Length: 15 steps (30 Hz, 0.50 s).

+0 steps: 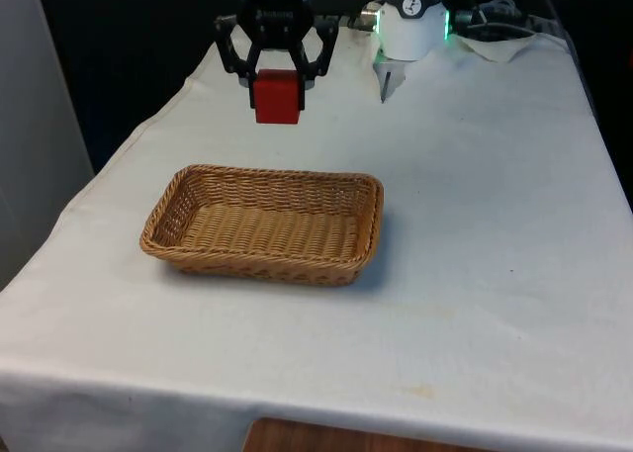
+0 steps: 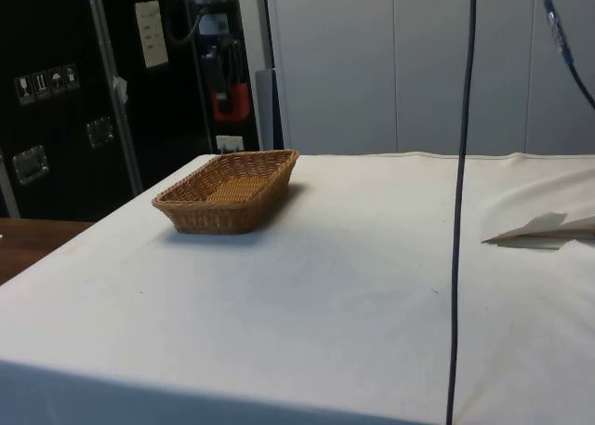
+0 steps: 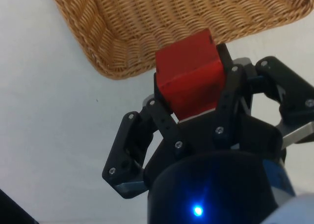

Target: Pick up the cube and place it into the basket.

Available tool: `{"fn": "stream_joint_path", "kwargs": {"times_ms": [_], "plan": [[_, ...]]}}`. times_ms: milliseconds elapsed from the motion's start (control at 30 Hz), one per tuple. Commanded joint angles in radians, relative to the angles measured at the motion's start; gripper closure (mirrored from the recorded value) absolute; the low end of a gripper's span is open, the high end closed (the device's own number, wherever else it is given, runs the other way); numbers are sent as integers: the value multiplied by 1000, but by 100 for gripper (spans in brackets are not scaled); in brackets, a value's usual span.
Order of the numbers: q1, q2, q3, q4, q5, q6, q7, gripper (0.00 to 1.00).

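White cloth (image 1: 475, 175), red cube (image 1: 277, 96) upright in jaws, above basket (image 1: 168, 207)

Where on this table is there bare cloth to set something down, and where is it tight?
Free: the cloth from the basket towards the front view's right, and the strip along the near edge. The basket's floor is bare too. Tight: the far end, where the gripper holds the red cube above the table.

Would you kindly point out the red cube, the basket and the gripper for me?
red cube (image 1: 276, 96), front view, its front face.
basket (image 1: 265, 271), front view, its near wall.
gripper (image 1: 276, 81), front view, between its fingertips.
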Motion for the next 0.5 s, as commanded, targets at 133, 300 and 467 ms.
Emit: {"fn": "stream_joint_path", "kwargs": {"times_ms": [133, 300, 467], "plan": [[-4, 12, 3, 16, 9, -7, -5, 98], [-3, 11, 1, 13, 7, -4, -4, 98], [-5, 23, 4, 21, 11, -2, -4, 98]]}}
